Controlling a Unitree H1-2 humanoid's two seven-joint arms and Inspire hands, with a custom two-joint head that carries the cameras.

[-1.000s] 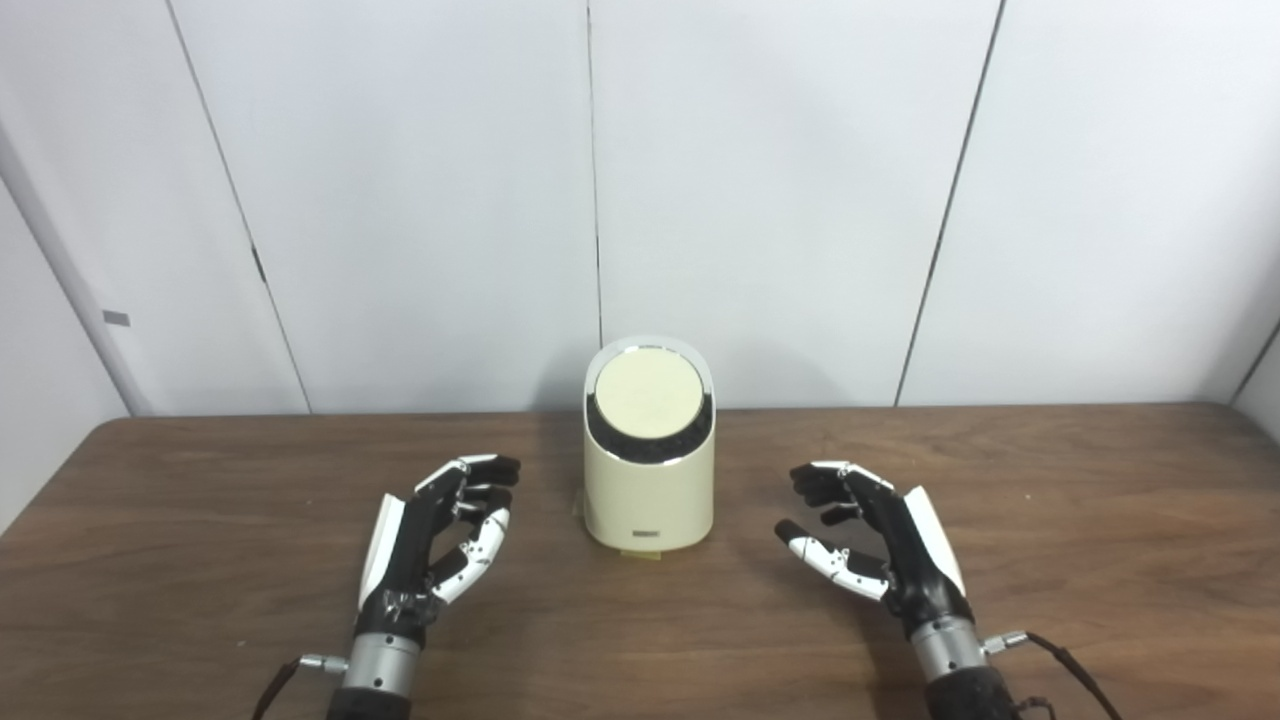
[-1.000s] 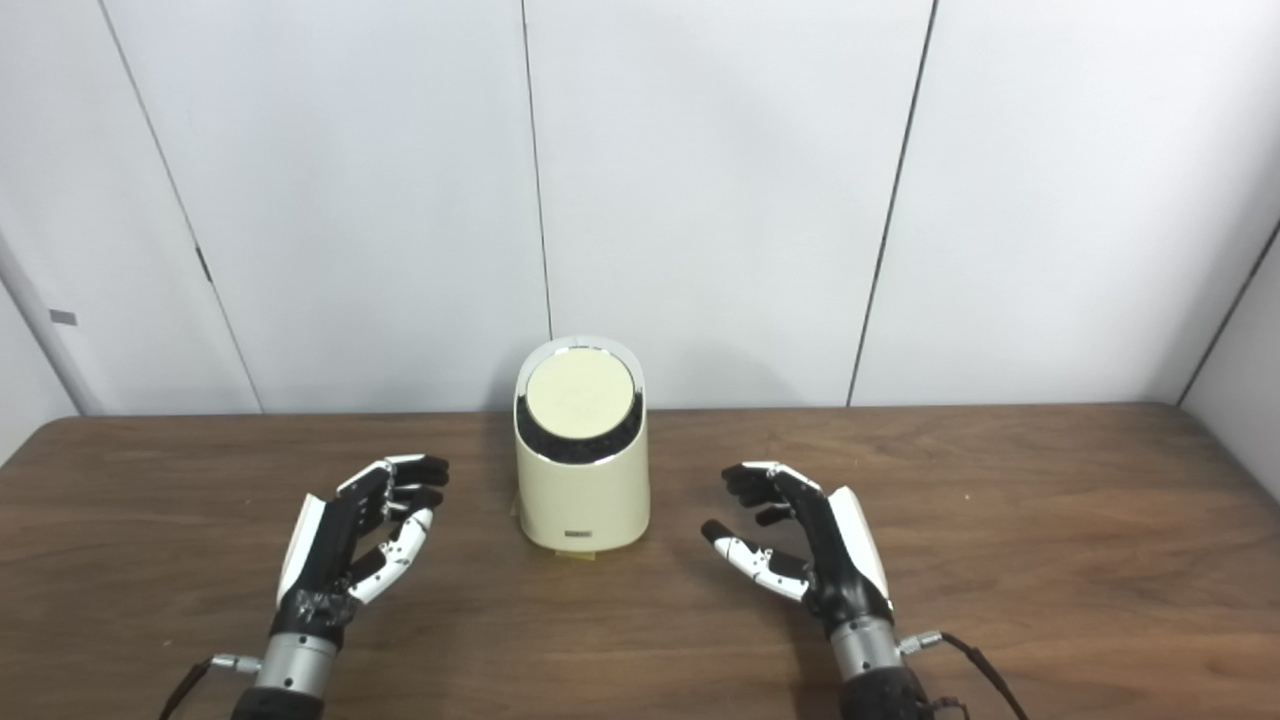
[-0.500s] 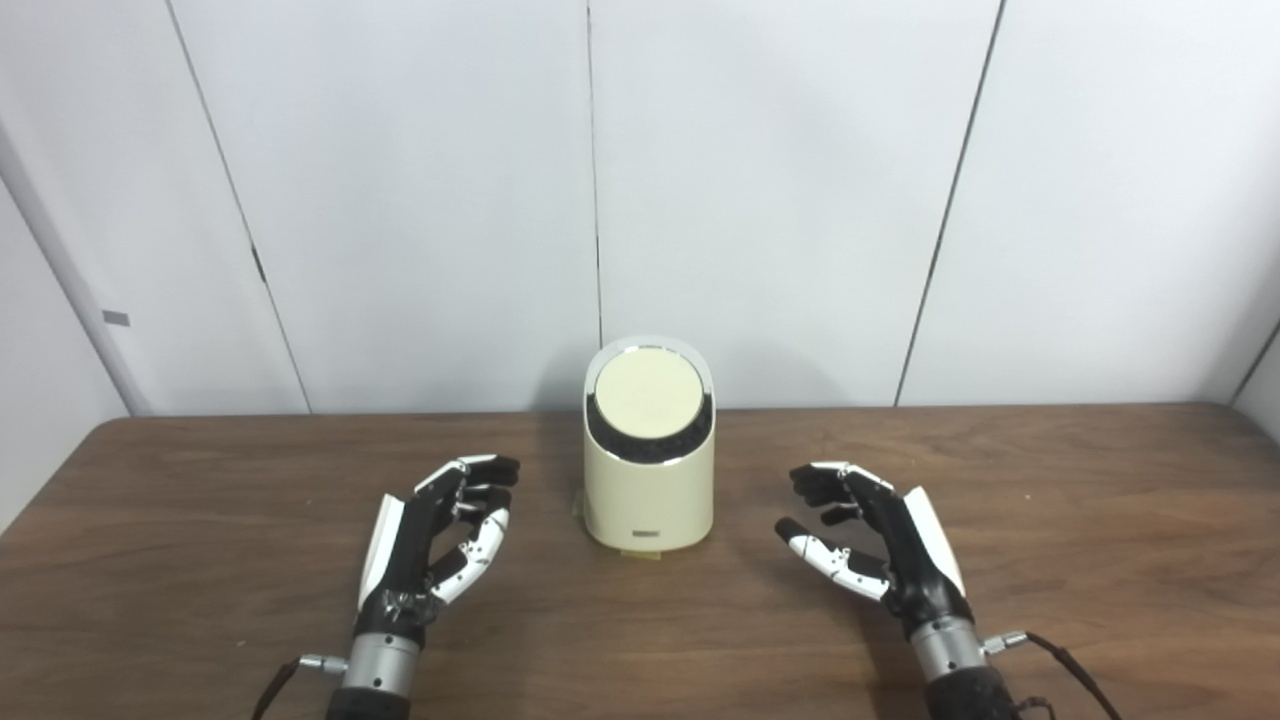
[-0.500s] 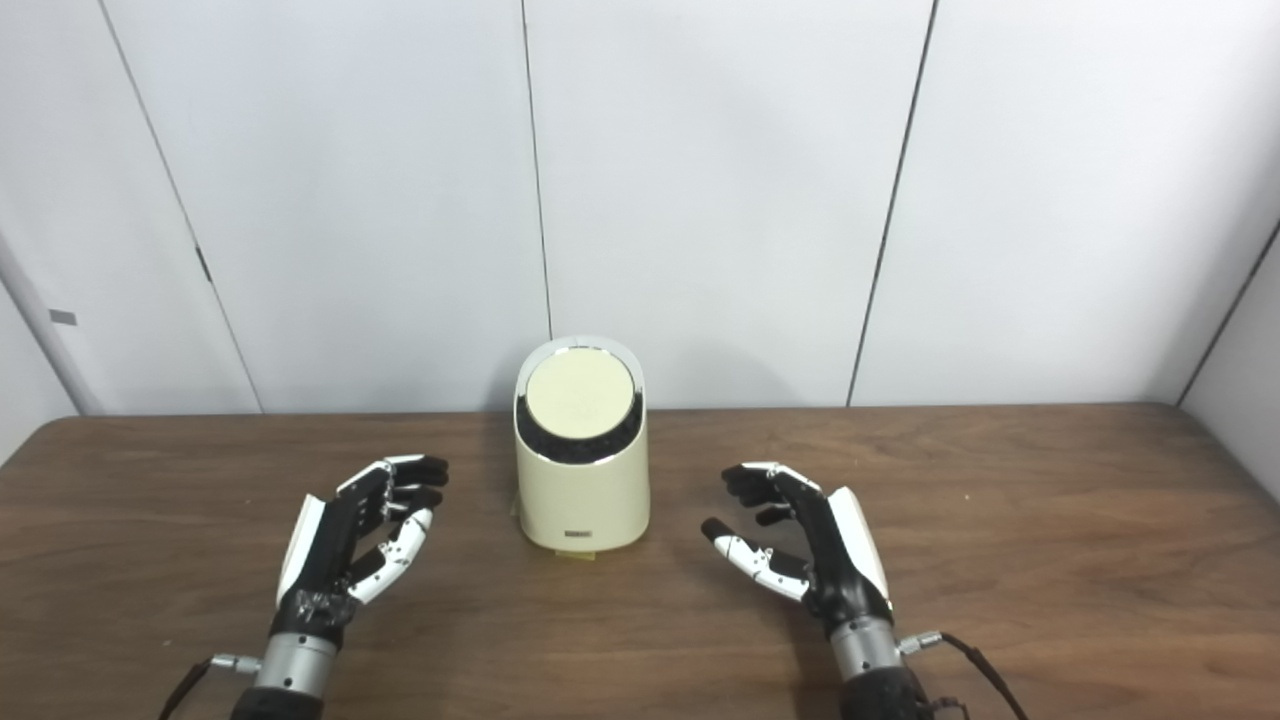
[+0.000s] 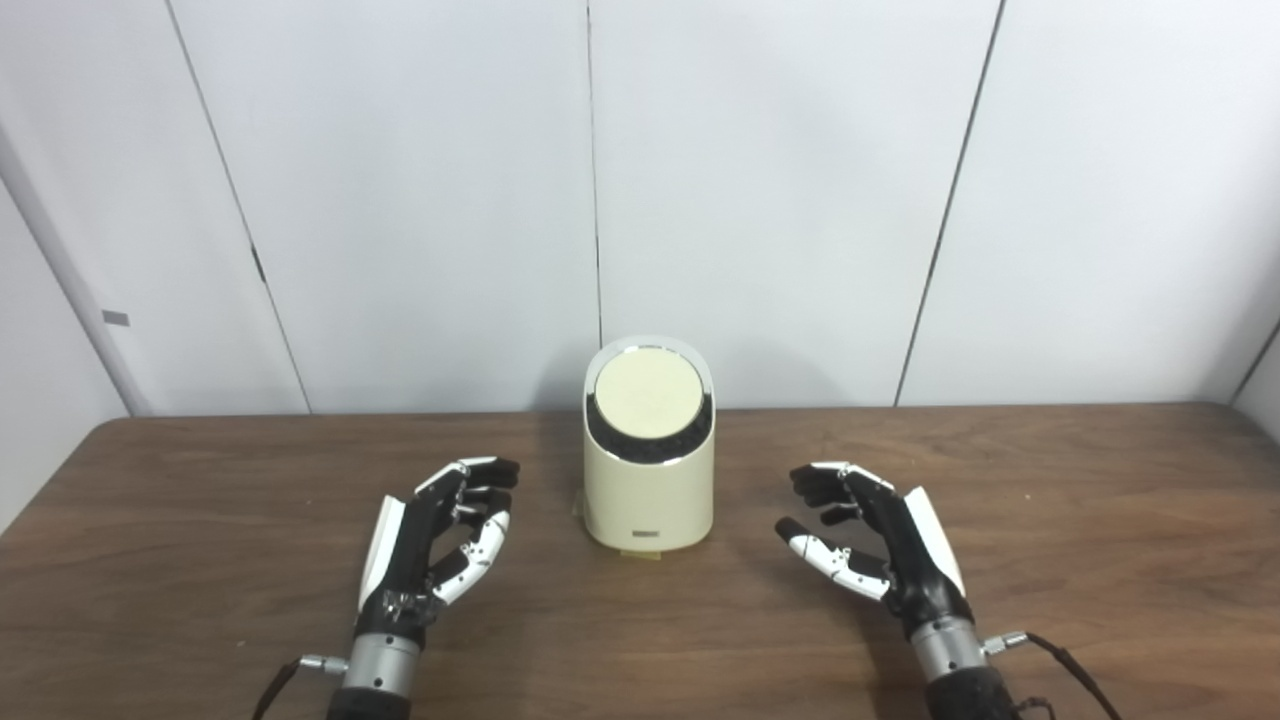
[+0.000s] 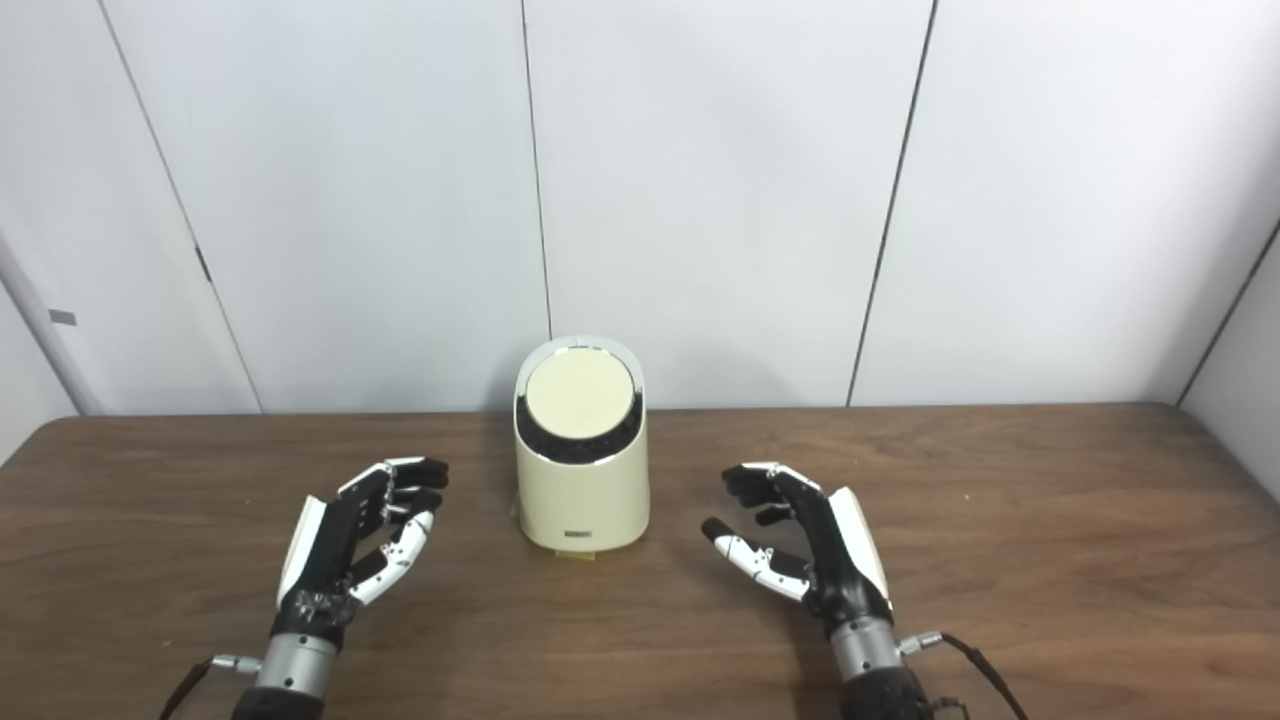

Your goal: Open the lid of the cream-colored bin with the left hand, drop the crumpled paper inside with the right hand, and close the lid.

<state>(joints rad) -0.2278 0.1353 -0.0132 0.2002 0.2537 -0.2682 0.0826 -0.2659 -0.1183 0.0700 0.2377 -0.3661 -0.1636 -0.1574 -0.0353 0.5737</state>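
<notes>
A cream-colored bin [image 5: 649,490] stands upright at the middle of the brown table [image 5: 200,480], near its back edge. Its round slanted lid [image 5: 648,393] is shut, with a dark shiny ring around it. My left hand [image 5: 432,540] rests to the left of the bin, partly open and empty, fingers curled. My right hand [image 5: 880,548] rests to the right of the bin, partly open and empty. Both hands are apart from the bin. I see no crumpled paper in either view.
White wall panels [image 5: 780,200] rise straight behind the table's back edge. A small yellowish tab [image 5: 640,553] shows under the bin's front. Thin cables run from both wrists at the bottom edge.
</notes>
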